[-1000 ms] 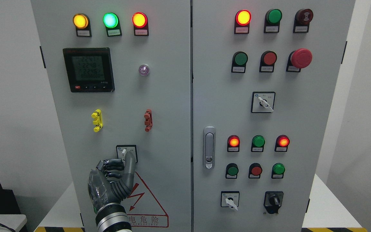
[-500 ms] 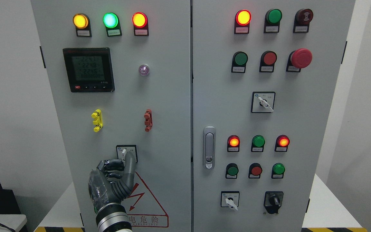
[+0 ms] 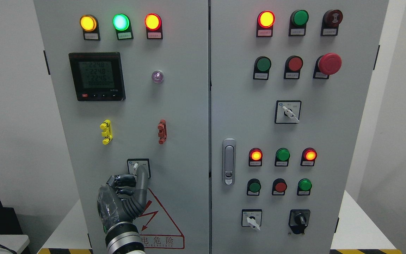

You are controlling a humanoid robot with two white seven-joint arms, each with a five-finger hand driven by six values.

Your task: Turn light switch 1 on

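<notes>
On the left cabinet door [image 3: 185, 116], a small selector switch [image 3: 146, 164] in a black-framed plate sits just above the red warning triangle. Its white knob [image 3: 135, 165] points up and slightly left. My left hand [image 3: 136, 173] comes up from the bottom edge and is at the switch. One long dark digit lies against the knob's right side, and the other fingers [image 3: 122, 181] are curled just below and left of it. The hand hides the lower half of the switch. My right hand is out of sight.
Lit yellow, green and red lamps [image 3: 121, 22] and a digital meter [image 3: 96, 76] sit higher on the left door. The right door carries a handle [image 3: 228, 161], several buttons, a red mushroom stop button [image 3: 329, 64] and three more rotary switches [image 3: 287, 112].
The left hand has stayed on the switch, shifting only a few pixels. The knob's angle looks the same. Only the meter's digits differ.
</notes>
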